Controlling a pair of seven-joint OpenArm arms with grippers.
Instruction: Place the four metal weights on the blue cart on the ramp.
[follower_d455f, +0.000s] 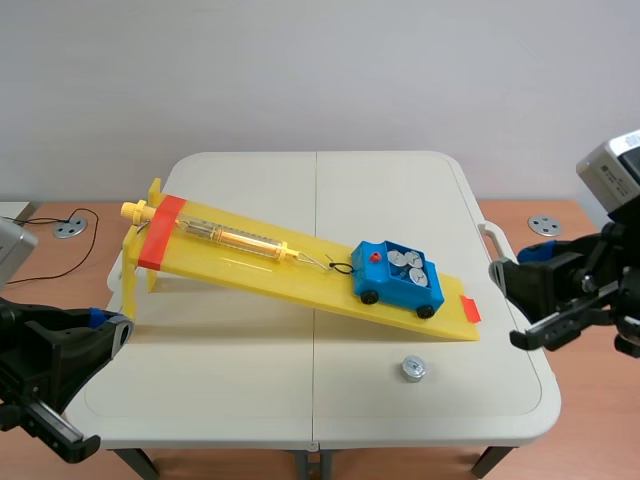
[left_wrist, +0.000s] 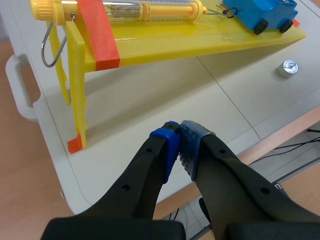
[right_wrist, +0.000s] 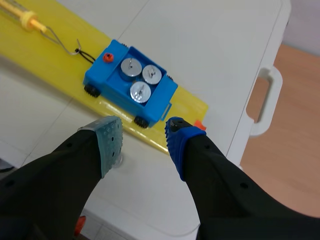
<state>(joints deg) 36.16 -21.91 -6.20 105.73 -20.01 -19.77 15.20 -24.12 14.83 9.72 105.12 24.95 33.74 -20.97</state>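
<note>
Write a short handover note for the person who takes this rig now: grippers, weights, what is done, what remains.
Left gripper: shut on nothing, over the table's near edge, by the ramp's high end.
Right gripper: open, empty, blue cart ahead of it.
The cart sits low on the yellow ramp with three metal weights inside.
The fourth weight stands on the white table, near the ramp's low end.
Left to do: put it in the cart.

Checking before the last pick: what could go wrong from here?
The last weight, small and round, lies on the table beside the ramp; the open right end effector could knock it rolling. The cart sits on the slope, nearly filled by three weights; a push while loading might shift it.
</note>
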